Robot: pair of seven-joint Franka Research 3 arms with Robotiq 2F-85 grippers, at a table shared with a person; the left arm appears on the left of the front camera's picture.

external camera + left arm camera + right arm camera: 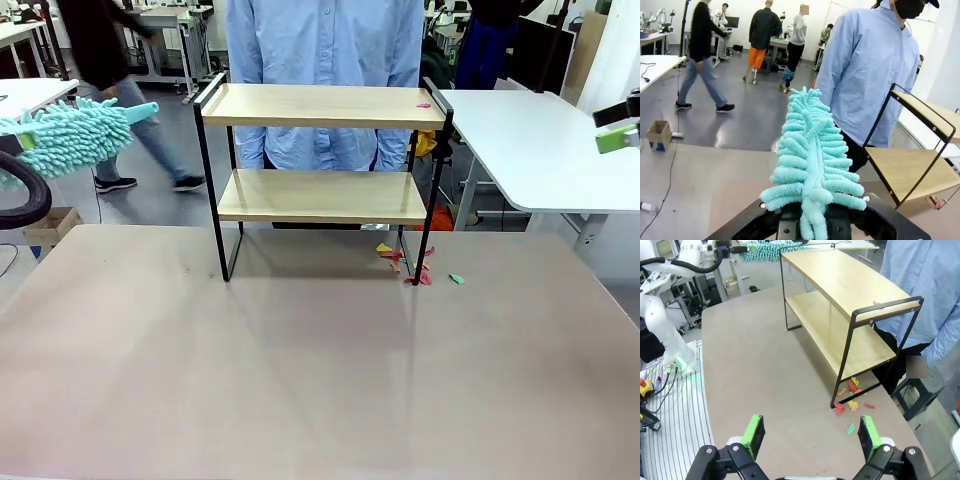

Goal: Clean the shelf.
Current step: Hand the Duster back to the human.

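The shelf stands at the table's far middle, two light boards in a black frame. A small pink scrap lies on its top board near the right end. A fluffy teal duster hovers at the left, level with the top board and apart from it. In the left wrist view my left gripper is shut on the duster, with the shelf to the right. My right gripper hangs open and empty above the table, short of the shelf's end.
Coloured paper scraps lie on the table by the shelf's right leg, also scraps in the right wrist view. A person in a light blue shirt stands right behind the shelf. A white table is at the far right.
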